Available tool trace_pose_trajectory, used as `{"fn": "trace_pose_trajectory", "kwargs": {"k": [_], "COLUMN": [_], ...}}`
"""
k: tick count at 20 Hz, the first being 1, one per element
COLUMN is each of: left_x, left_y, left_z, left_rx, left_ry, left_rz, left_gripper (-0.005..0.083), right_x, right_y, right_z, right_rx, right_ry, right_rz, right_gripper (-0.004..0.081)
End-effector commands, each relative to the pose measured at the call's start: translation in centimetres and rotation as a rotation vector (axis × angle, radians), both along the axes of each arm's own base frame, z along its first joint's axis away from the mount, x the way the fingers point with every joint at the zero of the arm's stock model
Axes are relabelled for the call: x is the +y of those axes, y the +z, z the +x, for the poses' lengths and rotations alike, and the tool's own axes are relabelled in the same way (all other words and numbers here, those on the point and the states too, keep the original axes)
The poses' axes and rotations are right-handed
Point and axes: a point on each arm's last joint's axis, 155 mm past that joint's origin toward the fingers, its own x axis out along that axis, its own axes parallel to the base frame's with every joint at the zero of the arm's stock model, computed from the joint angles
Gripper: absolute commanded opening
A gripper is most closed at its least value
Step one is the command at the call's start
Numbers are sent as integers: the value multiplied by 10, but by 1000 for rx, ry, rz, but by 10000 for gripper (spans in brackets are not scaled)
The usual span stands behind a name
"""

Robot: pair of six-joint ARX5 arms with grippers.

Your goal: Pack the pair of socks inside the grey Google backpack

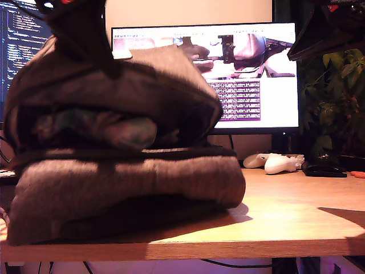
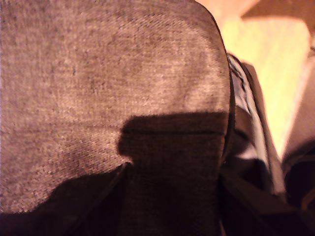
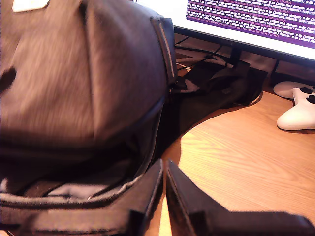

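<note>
The grey Google backpack (image 1: 125, 182) lies on the desk at the exterior view's left, its top flap raised and its opening facing the camera. Inside that opening sits the pair of socks (image 1: 100, 128), a pale bundle with a green tint. My first arm (image 1: 77, 31) comes down onto the flap's peak. Woven grey backpack fabric (image 2: 98, 73) fills its wrist view and its two dark, open fingers show at the bottom. My second gripper (image 3: 164, 172) is shut and empty, hovering over the desk beside the backpack (image 3: 74, 73). Its arm (image 1: 331, 28) hangs at the exterior view's top right.
A lit monitor (image 1: 251, 68) stands behind the backpack. White controllers (image 1: 279, 162) (image 3: 300, 110) and a flat dark object (image 1: 322, 169) lie at the exterior view's right, with a plant (image 1: 336, 97) behind them. Bare wooden desk (image 1: 296, 211) stretches to the front edge.
</note>
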Motion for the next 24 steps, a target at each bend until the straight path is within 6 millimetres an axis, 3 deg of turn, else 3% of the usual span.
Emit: {"fn": "trace_pose_trajectory", "kwargs": {"k": [1,4,10,11,12,14,15,18,21,24], "left_x": [-6,-8,-7,-7,-9,-15,-18,-16,-8,18], "left_y": [15,23,44,48,51,60,67,87,98,103], "left_z": [-1,-13,-7,-4,-1,6,13,37,54,75], "left_rx": [-13,13,-1,-18,-31,-64,-79,-136,-138,-175], "left_ry": [-8,-28,49,60,66,69,97,162,199,286], "left_rz": [-21,-14,-52,-62,-76,-111,-152,-250,-335,-378], "left_gripper": [497,590,566,507,380,-46,-3,-24,-24,-24], "right_x": [0,4,5,5,5,0,-4,-16,-30,-61], "right_y": [0,0,6,7,5,-4,-10,-18,3,12], "right_z": [0,-3,-1,0,1,7,12,32,50,61], "right_rx": [-5,-2,-18,-16,-9,15,28,34,-35,-51], "right_ry": [3,28,24,19,13,-17,-38,-94,-136,-235], "right_rz": [5,12,31,42,43,27,17,15,89,147], "right_gripper": [-13,-13,-13,-13,-13,-13,-13,-13,-13,-13]}}
